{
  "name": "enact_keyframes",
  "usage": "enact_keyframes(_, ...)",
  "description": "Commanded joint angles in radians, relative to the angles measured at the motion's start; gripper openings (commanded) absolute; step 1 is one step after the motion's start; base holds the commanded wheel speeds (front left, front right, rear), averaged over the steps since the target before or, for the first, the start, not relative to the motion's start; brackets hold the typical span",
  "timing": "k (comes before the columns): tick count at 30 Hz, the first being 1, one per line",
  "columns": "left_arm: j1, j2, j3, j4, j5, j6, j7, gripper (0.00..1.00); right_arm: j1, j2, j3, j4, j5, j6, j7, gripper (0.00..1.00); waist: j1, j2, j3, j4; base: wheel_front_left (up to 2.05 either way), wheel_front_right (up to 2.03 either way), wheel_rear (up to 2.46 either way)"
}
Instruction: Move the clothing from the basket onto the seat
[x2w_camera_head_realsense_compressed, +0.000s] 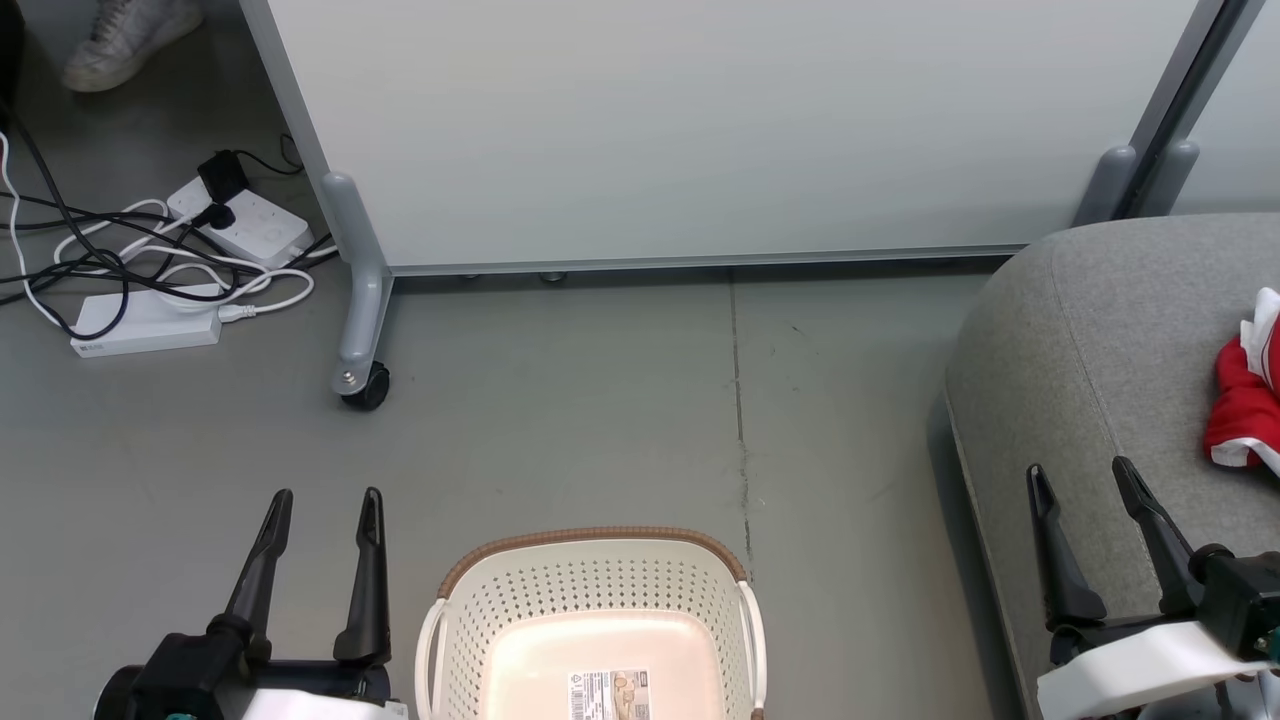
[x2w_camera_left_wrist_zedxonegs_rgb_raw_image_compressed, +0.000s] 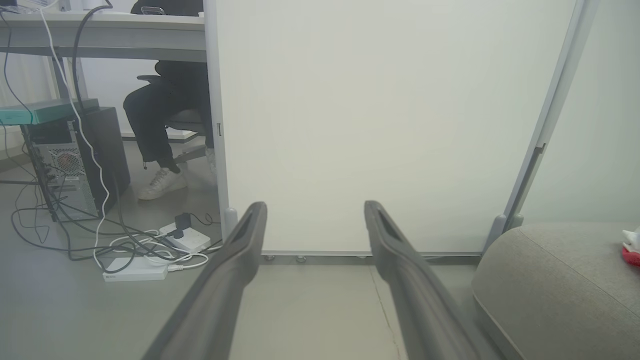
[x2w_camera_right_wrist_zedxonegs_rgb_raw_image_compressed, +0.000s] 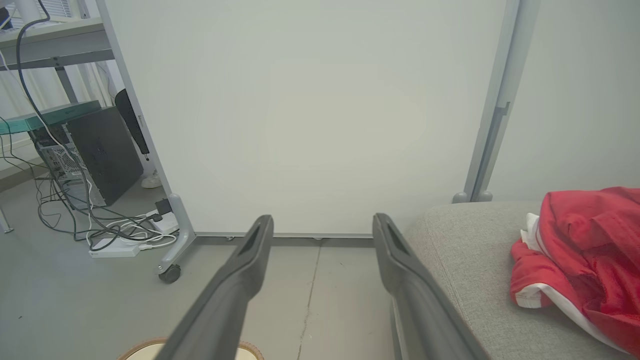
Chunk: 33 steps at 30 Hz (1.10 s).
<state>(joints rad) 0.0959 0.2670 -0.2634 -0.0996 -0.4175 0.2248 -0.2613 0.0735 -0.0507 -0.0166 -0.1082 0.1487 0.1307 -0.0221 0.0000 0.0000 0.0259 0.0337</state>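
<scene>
Your left claw (x2w_camera_head_realsense_compressed: 327, 495) beside the basket (x2w_camera_head_realsense_compressed: 595, 535) and right claw (x2w_camera_head_realsense_compressed: 1077, 465) over the seat (x2w_camera_head_realsense_compressed: 1080, 350) both stand apart, holding nothing. That fits, I judge: the red clothing (x2w_camera_head_realsense_compressed: 1245, 400) lies on the seat.

Nothing legible: the printed sticker (x2w_camera_head_realsense_compressed: 608, 695) (pale, on the floor of the basket (x2w_camera_head_realsense_compressed: 590, 575)) is too small to read.

1. An office or lab workspace; a tall white partition panel (x2w_camera_head_realsense_compressed: 700, 130) on grey legs rolls on a black caster wheel (x2w_camera_head_realsense_compressed: 366, 386) over a smooth grey floor (x2w_camera_head_realsense_compressed: 560, 430).
2. White plastic power strips (x2w_camera_head_realsense_compressed: 150, 325) lie among tangled black and white cables (x2w_camera_head_realsense_compressed: 60, 250).
3. A black desktop computer tower (x2w_camera_left_wrist_zedxonegs_rgb_raw_image_compressed: 75, 160) sits under a grey desk (x2w_camera_left_wrist_zedxonegs_rgb_raw_image_compressed: 100, 35); a person in dark trousers (x2w_camera_left_wrist_zedxonegs_rgb_raw_image_compressed: 160, 115) sits on a chair nearby.
</scene>
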Motion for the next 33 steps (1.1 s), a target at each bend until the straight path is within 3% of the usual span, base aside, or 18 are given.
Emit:
enact_keyframes(1, 0.003, 0.000, 0.008, 0.009, 0.010, -0.008, -0.004, 1.00, 0.009, -0.002, 0.000, 0.004, 0.005, 0.000, 0.003, 1.00, 0.0000, 0.0000, -0.004, 0.002, 0.00, 0.00, 0.00)
enact_keyframes(33, 0.016, -0.043, 0.053, 0.089, 0.050, -0.057, -0.004, 1.00, 0.017, -0.002, 0.006, 0.019, 0.020, 0.000, 0.013, 1.00, 0.0000, 0.0000, -0.023, 0.007, 0.00, 0.00, 0.00)
